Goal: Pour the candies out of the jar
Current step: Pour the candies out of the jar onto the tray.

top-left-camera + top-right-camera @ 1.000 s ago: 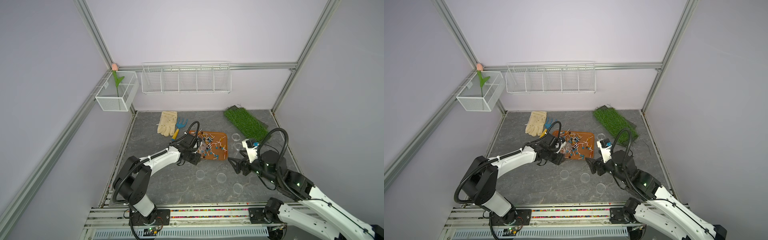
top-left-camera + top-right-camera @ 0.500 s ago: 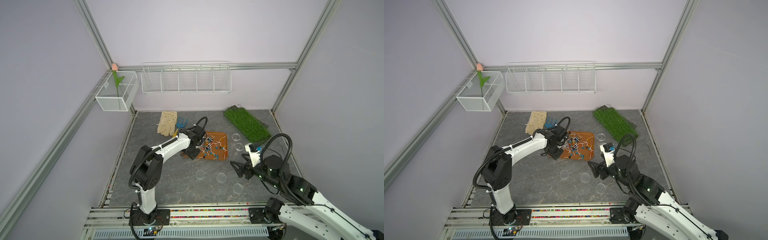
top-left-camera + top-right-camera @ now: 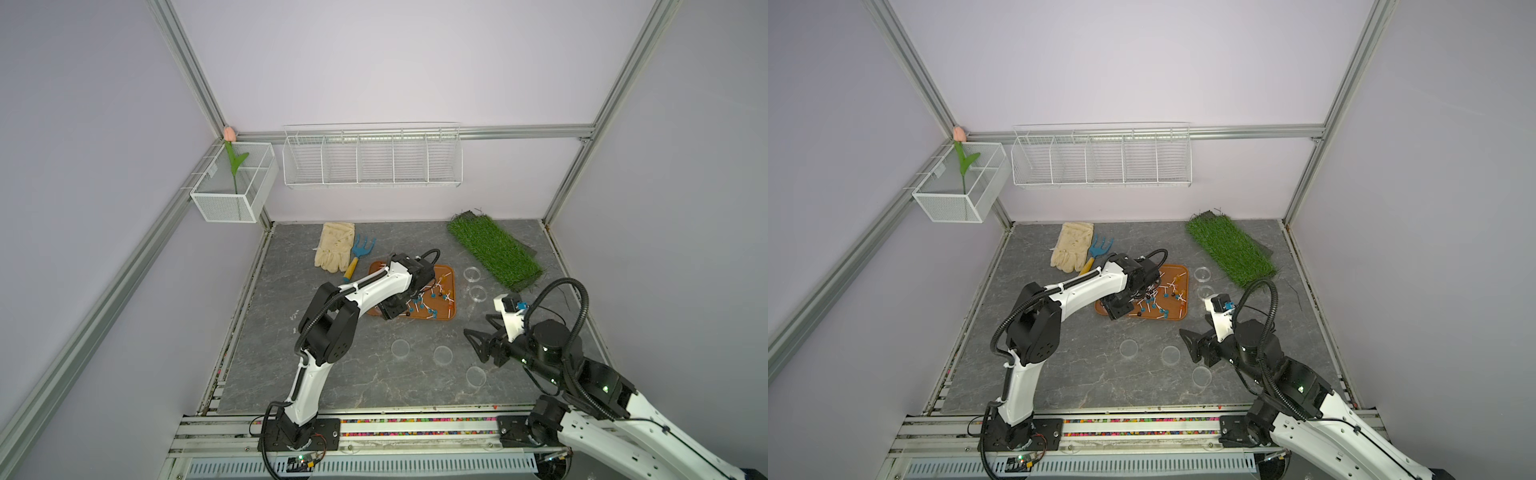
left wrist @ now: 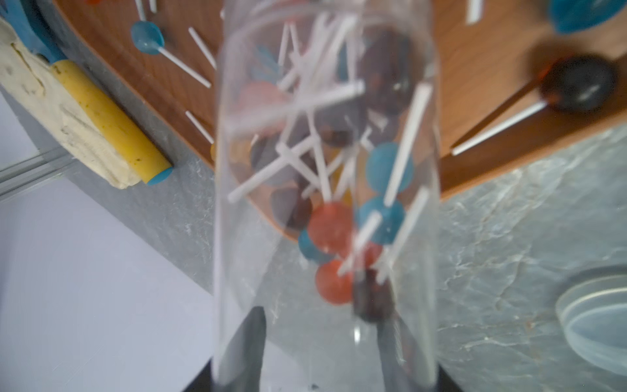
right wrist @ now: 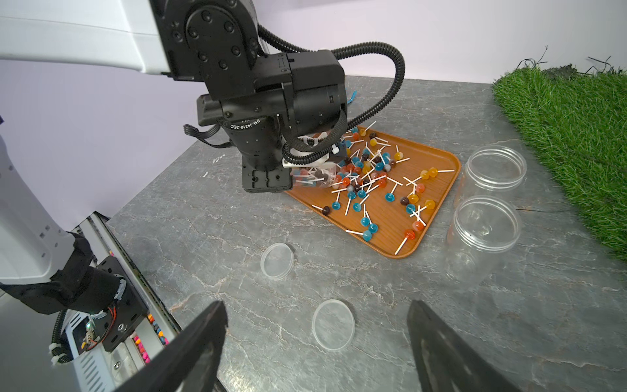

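I see left gripper (image 4: 319, 325) clamped on clear plastic cylindrical jar (image 4: 325, 169). Jar tipped near level, mouth toward brown rectangular tray (image 5: 437, 159), at tray's 8 o'clock corner. Small round-headed white-stick candies (image 4: 330, 225) partly inside jar, many strewn on tray; number left inside blurred, can't say. Right gripper (image 5: 315, 305) spread wide, empty, hovers over grey marbled tabletop (image 5: 237, 220) at 4 o'clock of tray.

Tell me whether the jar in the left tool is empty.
Not empty. The left wrist view shows candies inside the clear jar, heads and sticks jumbled; many others lie on the tray.
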